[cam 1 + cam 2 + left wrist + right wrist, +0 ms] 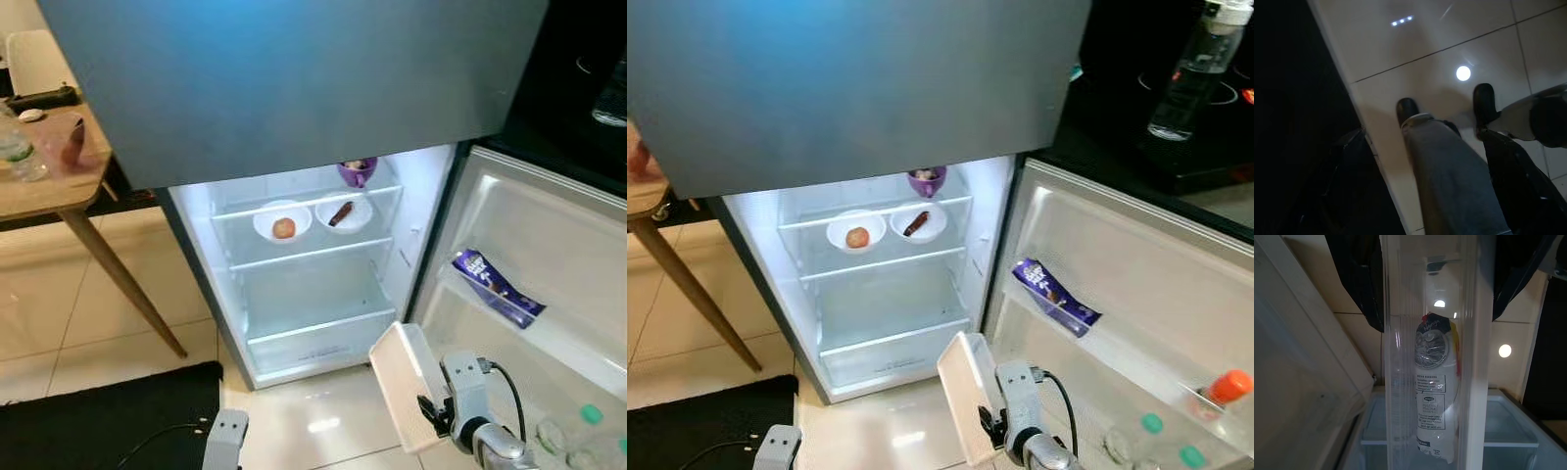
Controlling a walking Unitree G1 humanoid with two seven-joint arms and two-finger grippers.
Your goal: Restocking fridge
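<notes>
My right gripper [436,411] is low in front of the open fridge [304,294], shut on a clear oblong container [404,377] that stands tilted on end. In the right wrist view a white labelled packet [1434,396] shows through the container [1400,333], and black fingers [1364,284] flank it on both sides. The container hovers just outside the bottom drawer [309,338], beside the open door [549,264]. My left arm [225,441] hangs idle by the floor; its dark fingers [1347,161] stand apart.
The upper glass shelf holds a purple cup, and the shelf below it a bowl with a round fruit [283,223] and a bowl with a brown piece [343,212]. A purple packet [495,286] and bottles [588,431] sit in the door. A wooden table [49,191] stands left; a black mat [108,421] lies below.
</notes>
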